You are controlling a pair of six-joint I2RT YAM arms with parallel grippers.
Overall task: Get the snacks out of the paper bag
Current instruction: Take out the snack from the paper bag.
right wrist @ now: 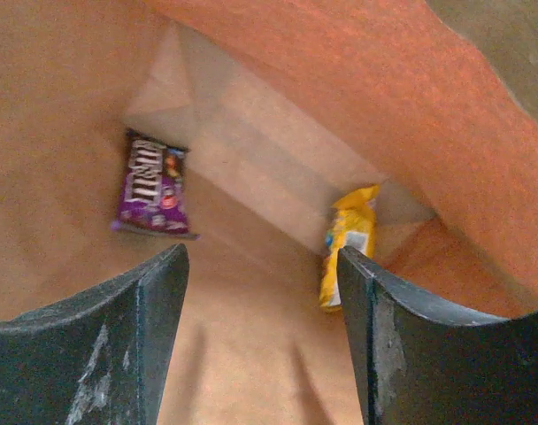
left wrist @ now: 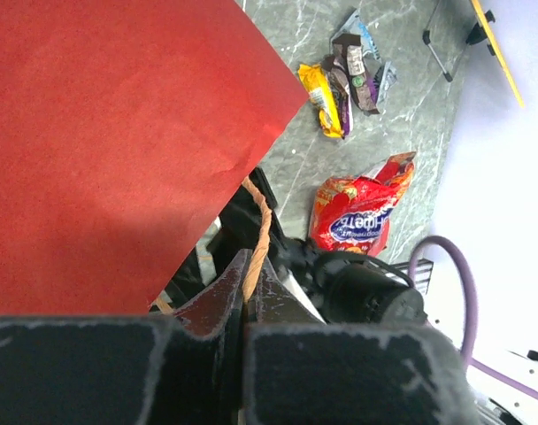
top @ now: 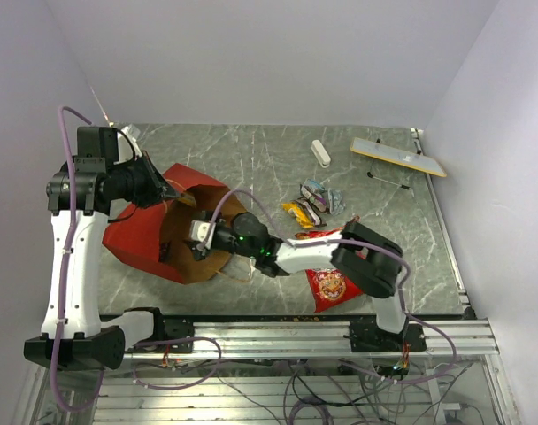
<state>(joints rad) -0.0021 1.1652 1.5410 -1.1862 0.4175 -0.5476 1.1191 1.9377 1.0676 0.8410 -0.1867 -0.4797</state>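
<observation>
So, right gripper [right wrist: 260,257] sits fingers-wide inside the big red kraft-lined paper bag [top: 134,237], with a purple candy pack [right wrist: 151,186] and a yellow candy pack [right wrist: 349,248] at the bottom. Meanwhile left gripper [left wrist: 247,288] pinches the tan twisted handle [left wrist: 260,221]; if that slips, the mouth probably caves in mid-reach.

Shows left gripper [left wrist: 249,274] aimed toward 3 o'clock, clamped on paper bag [top: 136,235] handle; right gripper [right wrist: 260,257] toward 9 o'clock, parted.
</observation>
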